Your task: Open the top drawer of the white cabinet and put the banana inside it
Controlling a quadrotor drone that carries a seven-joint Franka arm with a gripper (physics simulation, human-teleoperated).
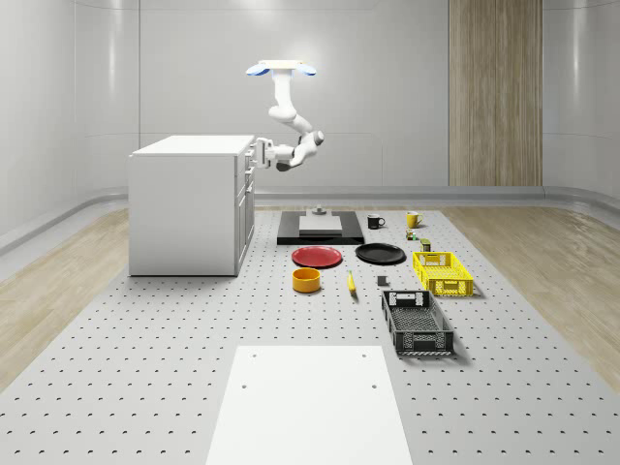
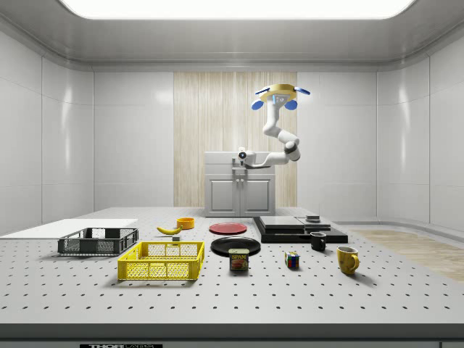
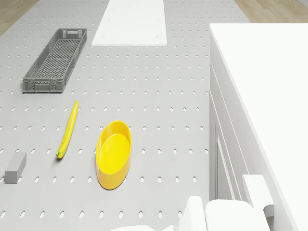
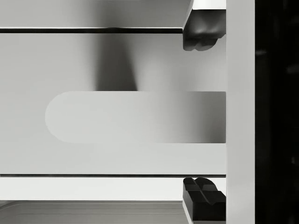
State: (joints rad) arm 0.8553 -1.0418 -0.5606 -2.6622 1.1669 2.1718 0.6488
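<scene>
Slim yellow banana [image 1: 351,282] with a green tip, flat on the pegboard table [image 1: 145,349] beside orange bowl [image 1: 306,280]. Drone [image 1: 282,69] hovering near white cabinet [image 1: 189,203]; gripper [image 1: 262,152] at top drawer handle [image 4: 135,116], fingers [image 4: 201,32] spread apart, straddling it.

White cabinet [image 1: 184,208] stands with top drawer [image 1: 244,155] shut; yellow banana [image 1: 351,283] lies on the table.

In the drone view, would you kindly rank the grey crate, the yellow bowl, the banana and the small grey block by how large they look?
1. Grey crate, though it lies farthest from the camera.
2. Yellow bowl.
3. Banana: as long as the bowl, far thinner.
4. Grey block.
</scene>
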